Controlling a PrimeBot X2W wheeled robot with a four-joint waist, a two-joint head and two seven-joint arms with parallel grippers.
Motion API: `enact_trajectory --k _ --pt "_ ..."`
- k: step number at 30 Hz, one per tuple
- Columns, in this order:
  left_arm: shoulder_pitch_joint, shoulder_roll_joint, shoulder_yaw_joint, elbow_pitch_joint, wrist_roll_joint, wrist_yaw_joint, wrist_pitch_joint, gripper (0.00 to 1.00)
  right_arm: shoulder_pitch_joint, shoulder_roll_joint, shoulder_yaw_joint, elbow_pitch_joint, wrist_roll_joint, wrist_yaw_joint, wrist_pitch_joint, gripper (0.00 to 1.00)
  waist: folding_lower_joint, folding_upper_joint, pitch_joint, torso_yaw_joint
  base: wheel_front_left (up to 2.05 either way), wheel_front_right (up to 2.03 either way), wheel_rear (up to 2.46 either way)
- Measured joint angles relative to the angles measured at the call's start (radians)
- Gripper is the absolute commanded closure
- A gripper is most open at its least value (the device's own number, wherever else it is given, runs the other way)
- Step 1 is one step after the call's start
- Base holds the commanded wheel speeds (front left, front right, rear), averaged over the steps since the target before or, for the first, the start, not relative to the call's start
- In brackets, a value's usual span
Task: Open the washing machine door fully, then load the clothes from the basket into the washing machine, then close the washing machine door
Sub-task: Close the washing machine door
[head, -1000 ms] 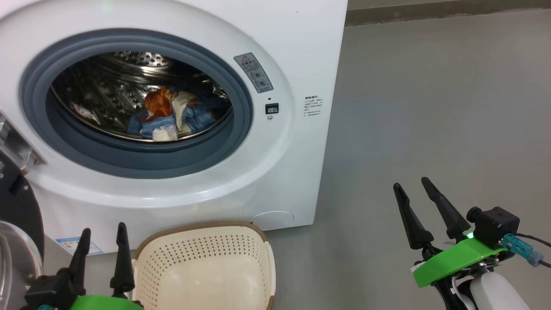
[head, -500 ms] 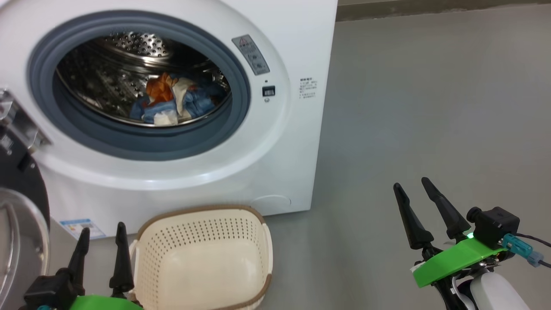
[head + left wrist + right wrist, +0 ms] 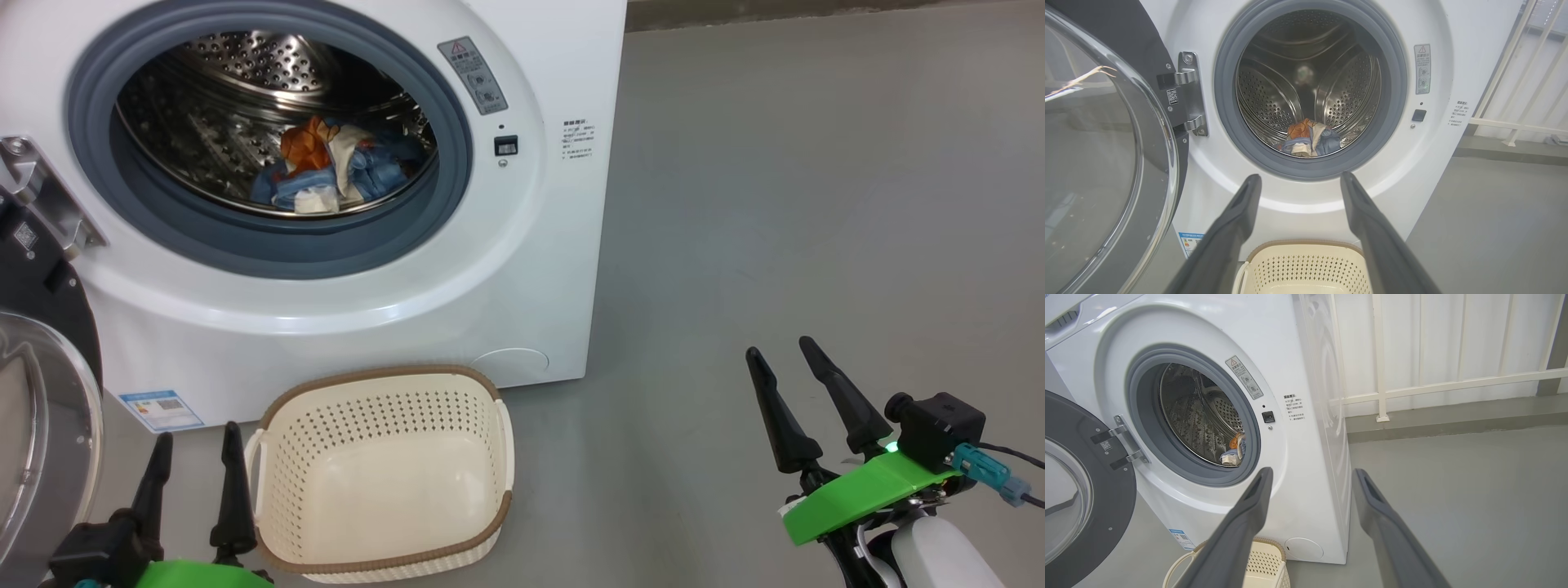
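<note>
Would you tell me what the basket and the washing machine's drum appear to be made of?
The basket: likely matte cream plastic, moulded with rows of holes, brown woven-look rim. The drum: seemingly polished steel, mirror-bright and perforated.

Count on inspection: one washing machine [image 3: 539, 269], fitted with one door [image 3: 1114, 514], one grey warning label [image 3: 473, 75] and one blue label sticker [image 3: 162, 408]. One basket [image 3: 384, 416]. One pile of clothes [image 3: 335, 167]; the number of separate garments cannot be determined. Two grippers: one left gripper [image 3: 197, 433], one right gripper [image 3: 779, 346], two fingers [image 3: 782, 425] apiece.
</note>
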Motion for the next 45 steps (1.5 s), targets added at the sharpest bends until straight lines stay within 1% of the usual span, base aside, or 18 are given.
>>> enact_trajectory --k 3,16,31,36,42,45 --pt "0.0 0.0 0.002 0.0 0.005 -0.007 0.0 0.0 0.0 0.0 0.0 0.0 0.0 0.0 0.0 0.0 0.0 0.0 -0.001 0.0 0.0 0.0 0.0" --pt "0.0 -0.006 0.005 0.003 0.007 -0.008 0.0 0.0 0.0 -0.001 0.001 0.0 0.0 0.0 0.0 0.0 0.0 -0.0001 -0.003 0.0 0.0 0.0 0.0" --pt "0.0 -0.008 0.005 0.013 0.007 -0.016 0.0 0.0 0.0 -0.001 0.003 0.002 0.0 0.0 0.0 0.0 0.0 -0.0001 -0.017 0.015 0.0 0.0 0.0" --pt "0.0 -0.008 0.003 0.016 0.007 -0.016 0.0 0.0 0.002 -0.001 0.002 0.002 0.0 0.0 0.0 0.0 -0.0001 0.0 -0.022 0.035 0.0 0.0 0.0" --pt "0.0 -0.008 0.006 0.019 0.007 -0.015 0.0 0.0 0.01 0.004 0.002 0.001 0.0 0.0 0.0 0.0 0.0 -0.0001 -0.029 0.078 0.0 0.0 0.0" --pt "0.0 -0.008 0.016 0.024 0.019 0.003 0.0 0.0 0.018 0.011 0.004 0.001 0.0 0.0 0.0 0.0 0.0 0.0 -0.034 0.114 0.0 0.0 0.0"
